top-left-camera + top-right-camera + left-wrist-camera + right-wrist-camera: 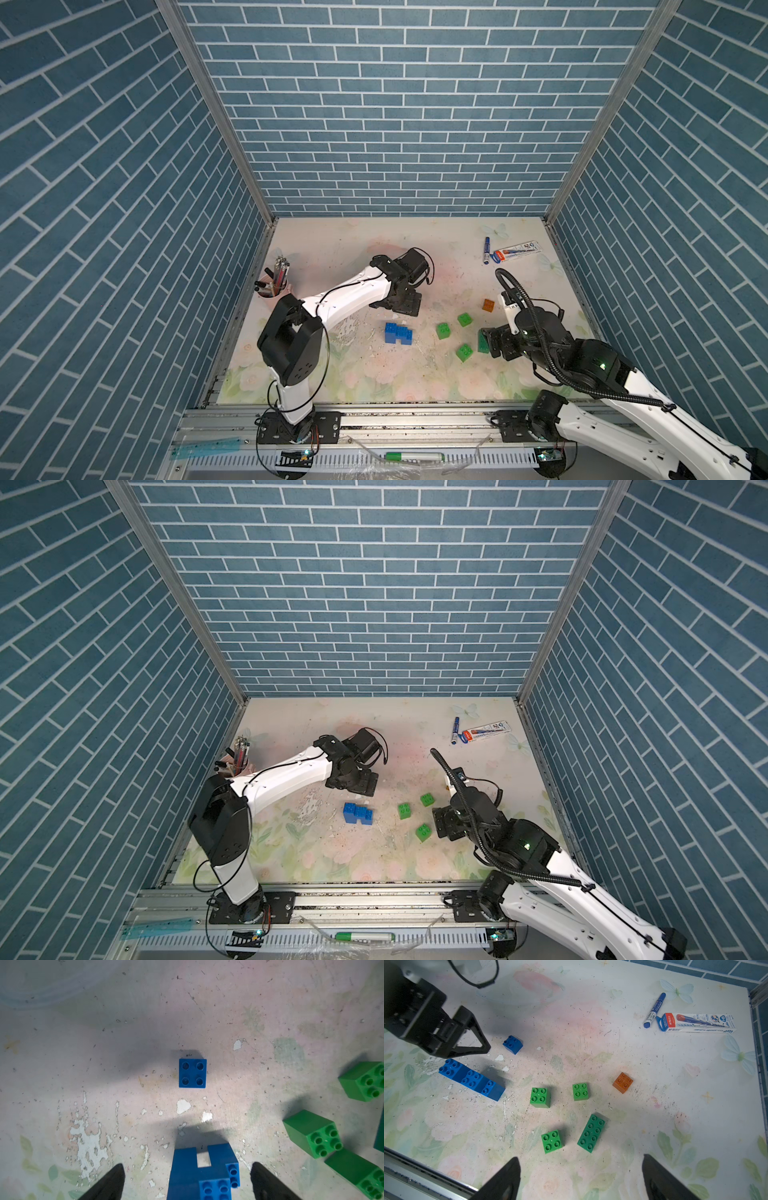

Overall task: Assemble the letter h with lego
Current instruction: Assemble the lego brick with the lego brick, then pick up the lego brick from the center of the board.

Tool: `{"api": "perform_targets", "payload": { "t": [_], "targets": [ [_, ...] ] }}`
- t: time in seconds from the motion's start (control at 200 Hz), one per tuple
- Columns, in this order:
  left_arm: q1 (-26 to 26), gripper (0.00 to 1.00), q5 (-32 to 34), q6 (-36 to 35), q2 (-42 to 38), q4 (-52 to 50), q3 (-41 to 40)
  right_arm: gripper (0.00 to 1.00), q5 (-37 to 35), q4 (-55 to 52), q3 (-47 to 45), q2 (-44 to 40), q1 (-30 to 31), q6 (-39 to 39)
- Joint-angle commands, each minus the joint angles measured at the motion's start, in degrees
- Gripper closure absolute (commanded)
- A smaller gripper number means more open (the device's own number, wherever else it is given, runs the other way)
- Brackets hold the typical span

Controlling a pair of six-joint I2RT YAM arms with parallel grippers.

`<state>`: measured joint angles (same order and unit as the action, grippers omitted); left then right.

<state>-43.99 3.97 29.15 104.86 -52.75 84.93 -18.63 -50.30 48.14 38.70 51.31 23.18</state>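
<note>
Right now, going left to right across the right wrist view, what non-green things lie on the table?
The joined blue bricks → lone blue brick → orange brick → blue marker → pencil box.

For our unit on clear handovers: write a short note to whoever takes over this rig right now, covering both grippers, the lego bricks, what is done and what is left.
Left gripper: open, beside the blue assembly, not touching it.
Right gripper: open, empty, near the long green brick.
Done: blue assembly built, stepped on top, with a gap between two legs.
Loose: one blue square brick, three green square bricks, the long green brick, one orange brick.
To do: probably press the loose blue brick on to finish the h; check the shape.
</note>
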Motion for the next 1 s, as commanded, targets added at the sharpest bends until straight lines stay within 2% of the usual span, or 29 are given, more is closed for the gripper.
{"api": "perform_targets", "payload": {
  "t": [0.0, 0.195, 0.535, 0.945, 0.995],
  "targets": [
    [0.60, 0.04, -1.06, -3.83, 3.72, 1.56, 3.86, 0.09, 0.07, 0.44, -0.59, -0.51, -0.10, 0.73],
    [3.22, 0.09, -5.33, -4.23, 8.60, 5.08, 5.31, 0.09, 0.34, 0.52, -0.59, -0.38, -0.14, 0.72],
    [4.34, 0.23, -4.75, -6.93, 14.76, 6.13, 8.26, 0.09, 0.22, 0.56, -0.59, -1.09, -0.14, 0.72],
    [5.58, 0.41, -3.97, -6.29, 17.56, 7.05, 8.21, 0.09, 0.53, 0.58, -0.68, -0.86, -0.09, 0.72],
    [5.74, 0.45, -3.88, -6.28, 17.79, 7.13, 8.20, 0.09, 0.48, 0.61, -0.67, -0.84, -0.13, 0.73]
  ]
}}
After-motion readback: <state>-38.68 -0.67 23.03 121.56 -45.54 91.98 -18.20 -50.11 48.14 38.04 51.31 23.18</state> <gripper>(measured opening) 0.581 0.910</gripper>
